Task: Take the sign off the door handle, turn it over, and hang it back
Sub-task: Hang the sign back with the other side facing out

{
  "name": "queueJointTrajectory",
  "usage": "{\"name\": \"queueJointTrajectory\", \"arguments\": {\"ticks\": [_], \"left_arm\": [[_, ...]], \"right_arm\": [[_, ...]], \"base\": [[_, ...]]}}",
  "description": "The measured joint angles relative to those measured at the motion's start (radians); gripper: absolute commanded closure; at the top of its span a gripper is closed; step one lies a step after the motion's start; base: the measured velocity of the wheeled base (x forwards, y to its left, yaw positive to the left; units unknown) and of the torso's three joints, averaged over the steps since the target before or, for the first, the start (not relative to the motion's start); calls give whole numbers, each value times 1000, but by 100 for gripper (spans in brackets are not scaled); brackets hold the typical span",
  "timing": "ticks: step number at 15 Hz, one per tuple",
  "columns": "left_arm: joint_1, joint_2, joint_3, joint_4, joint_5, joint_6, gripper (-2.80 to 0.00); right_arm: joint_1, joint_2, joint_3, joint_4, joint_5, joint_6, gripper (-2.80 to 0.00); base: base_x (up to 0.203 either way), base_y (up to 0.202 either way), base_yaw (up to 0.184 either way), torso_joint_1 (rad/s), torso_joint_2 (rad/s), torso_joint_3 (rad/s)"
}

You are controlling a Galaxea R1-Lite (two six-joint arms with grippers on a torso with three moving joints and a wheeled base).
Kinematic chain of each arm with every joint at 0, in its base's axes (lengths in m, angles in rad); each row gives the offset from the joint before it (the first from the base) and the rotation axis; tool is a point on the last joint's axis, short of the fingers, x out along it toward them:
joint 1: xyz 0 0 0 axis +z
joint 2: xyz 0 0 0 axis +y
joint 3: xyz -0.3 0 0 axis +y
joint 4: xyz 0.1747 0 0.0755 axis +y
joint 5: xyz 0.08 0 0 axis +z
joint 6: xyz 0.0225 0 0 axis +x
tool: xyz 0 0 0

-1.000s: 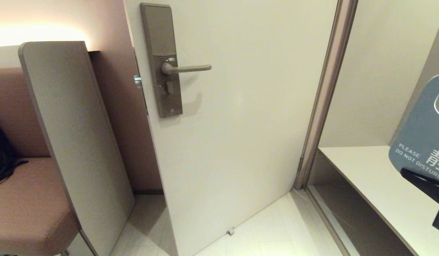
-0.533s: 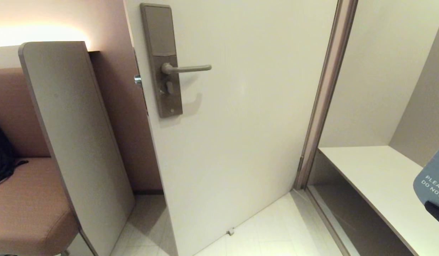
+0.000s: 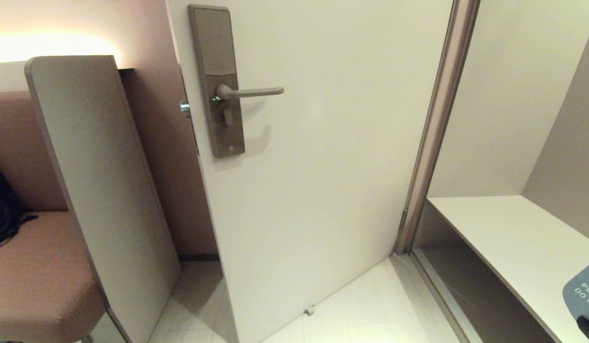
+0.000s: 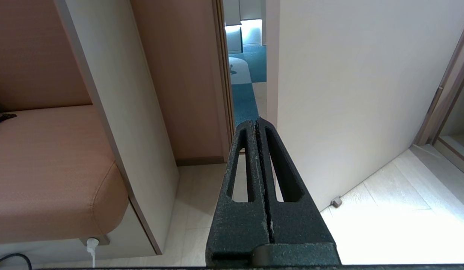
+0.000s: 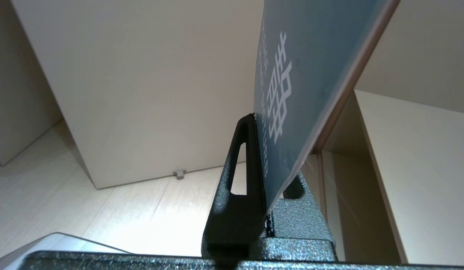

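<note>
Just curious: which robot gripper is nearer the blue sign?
Right. The right gripper is shut on the sign; the left gripper is shut, empty, apart from it.

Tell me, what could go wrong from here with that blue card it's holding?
The right pincer pinches the sign only along its bottom edge, so the card might tilt or slip. The door handle is bare and slim, so threading the hole back over it could miss. The sign sits almost outside the head view, making aiming harder.
</note>
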Motion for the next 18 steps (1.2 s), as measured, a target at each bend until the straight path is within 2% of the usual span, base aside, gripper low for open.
{"name": "queueJointTrajectory", "arguments": {"ticks": [2, 8, 13, 18], "left_arm": [[0, 0, 0, 0, 0, 0, 0], [0, 0, 0, 0, 0, 0, 0], [0, 0, 0, 0, 0, 0, 0], [0, 0, 0, 0, 0, 1, 0]], "right_arm": [[-23, -51, 12, 50, 31, 0, 0], [-67, -174, 16, 161, 22, 1, 0], [-70, -250, 16, 216, -80, 4, 0], [-63, -321, 16, 311, -103, 11, 0]], "base": [[0, 0, 0, 0, 0, 0], [0, 0, 0, 0, 0, 0], [0, 0, 0, 0, 0, 0], [0, 0, 0, 0, 0, 0]]}}
